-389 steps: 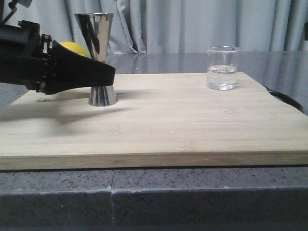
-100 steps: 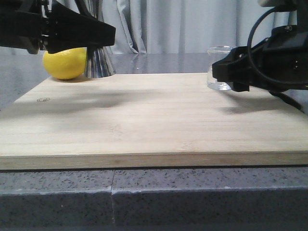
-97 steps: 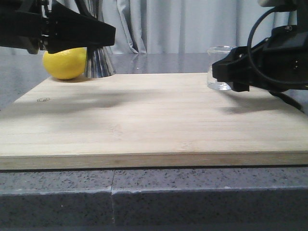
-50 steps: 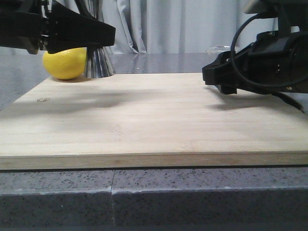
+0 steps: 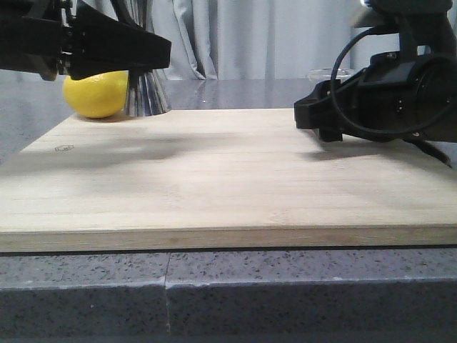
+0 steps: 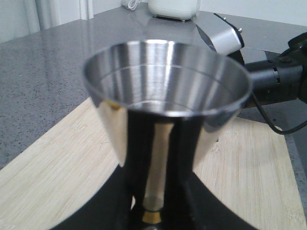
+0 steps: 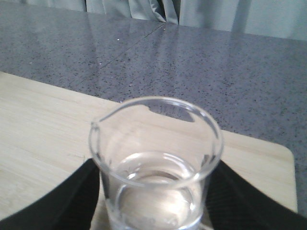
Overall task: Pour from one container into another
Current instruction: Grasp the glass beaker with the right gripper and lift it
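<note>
On the wooden board [image 5: 228,179] that covers the counter [image 5: 235,293], the grasp step is judged done or nearly so. The steel jigger [image 6: 165,115] is clamped at its waist in the left gripper [image 5: 153,51] and held raised at the far left beside a lemon [image 5: 95,93]. The glass beaker [image 7: 156,163], holding a little clear liquid at the far right, is flanked by the jaws of the right gripper [image 5: 314,118], though contact cannot be told. Next, beaker and jigger should be brought together and the lip tipped over the jigger's mouth.

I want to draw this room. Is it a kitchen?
Probably a kitchen or bar counter: a pale wooden cutting board lies on a speckled grey stone worktop, with a yellow lemon and a shiny steel hourglass-shaped jigger. Grey curtains hang behind.
</note>
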Robot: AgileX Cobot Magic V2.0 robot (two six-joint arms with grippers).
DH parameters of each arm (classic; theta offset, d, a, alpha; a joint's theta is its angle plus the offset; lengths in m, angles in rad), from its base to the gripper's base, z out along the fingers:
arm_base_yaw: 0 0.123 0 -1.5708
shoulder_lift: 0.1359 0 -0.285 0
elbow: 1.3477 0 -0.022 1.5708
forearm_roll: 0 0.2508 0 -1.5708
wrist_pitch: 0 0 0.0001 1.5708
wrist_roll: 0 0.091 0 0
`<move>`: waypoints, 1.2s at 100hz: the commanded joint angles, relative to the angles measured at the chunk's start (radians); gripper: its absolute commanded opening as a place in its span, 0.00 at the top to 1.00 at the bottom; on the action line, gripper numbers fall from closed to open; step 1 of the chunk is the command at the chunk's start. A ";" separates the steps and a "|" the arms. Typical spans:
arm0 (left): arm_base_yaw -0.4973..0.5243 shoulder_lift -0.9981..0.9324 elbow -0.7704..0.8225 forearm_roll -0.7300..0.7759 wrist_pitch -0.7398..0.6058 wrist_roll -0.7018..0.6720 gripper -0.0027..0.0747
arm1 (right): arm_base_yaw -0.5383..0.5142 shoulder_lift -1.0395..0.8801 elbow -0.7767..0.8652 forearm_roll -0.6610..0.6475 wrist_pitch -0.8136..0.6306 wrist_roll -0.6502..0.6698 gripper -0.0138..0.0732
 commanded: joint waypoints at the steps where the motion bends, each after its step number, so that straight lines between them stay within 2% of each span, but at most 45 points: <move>1: -0.008 -0.045 -0.027 -0.075 0.130 -0.010 0.99 | -0.002 -0.030 -0.028 0.000 -0.096 -0.009 0.40; 19: -0.008 -0.045 -0.027 -0.075 0.130 -0.010 0.99 | -0.002 -0.030 -0.028 0.000 -0.096 -0.009 0.46; 91: -0.008 -0.045 -0.027 -0.075 0.130 -0.010 0.99 | -0.002 -0.034 -0.028 -0.016 -0.164 -0.009 0.46; 120: -0.008 -0.045 -0.027 -0.075 0.130 -0.010 0.99 | -0.002 -0.124 -0.028 -0.021 -0.147 -0.009 0.46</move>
